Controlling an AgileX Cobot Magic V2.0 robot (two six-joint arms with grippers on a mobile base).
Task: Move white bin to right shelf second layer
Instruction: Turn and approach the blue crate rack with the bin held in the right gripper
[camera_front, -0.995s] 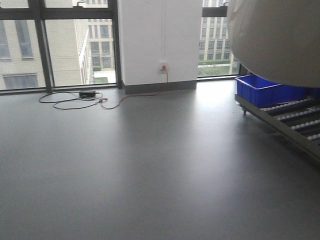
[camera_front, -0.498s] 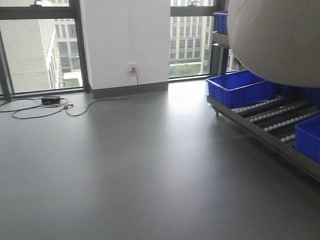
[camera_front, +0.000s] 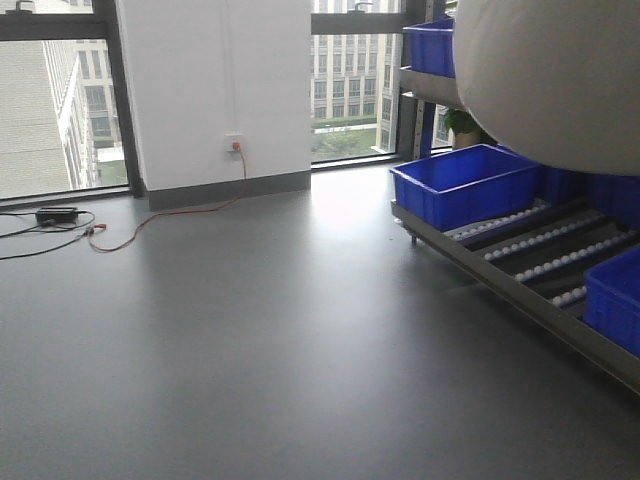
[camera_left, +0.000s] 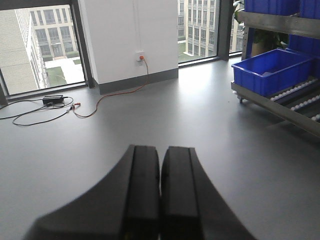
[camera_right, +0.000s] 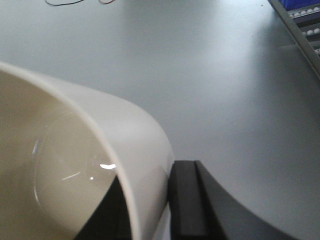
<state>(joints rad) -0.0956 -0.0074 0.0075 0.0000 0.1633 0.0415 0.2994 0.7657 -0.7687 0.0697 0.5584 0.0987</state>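
Observation:
The white bin (camera_front: 550, 70) fills the upper right of the front view, held up close to the camera. In the right wrist view my right gripper (camera_right: 150, 172) is shut on the bin (camera_right: 75, 150), with one finger inside the wall and one finger (camera_right: 187, 200) outside it. My left gripper (camera_left: 160, 165) is shut and empty, its pads touching, above bare floor. The right shelf stands at the right. Its second layer (camera_front: 430, 88) is a steel level carrying a blue crate (camera_front: 430, 45). It also shows in the left wrist view (camera_left: 280, 22).
The shelf's lowest level (camera_front: 520, 295) has white roller lanes, a blue crate (camera_front: 465, 185) and a second blue crate (camera_front: 615, 300) at the right edge. Grey floor spreads to the left. Cables and a black box (camera_front: 55, 215) lie by the window wall.
The front view has swung to the right. The shelf and its blue crates have come further into view and the wall and cables have slid left. The bin stays in my right gripper.

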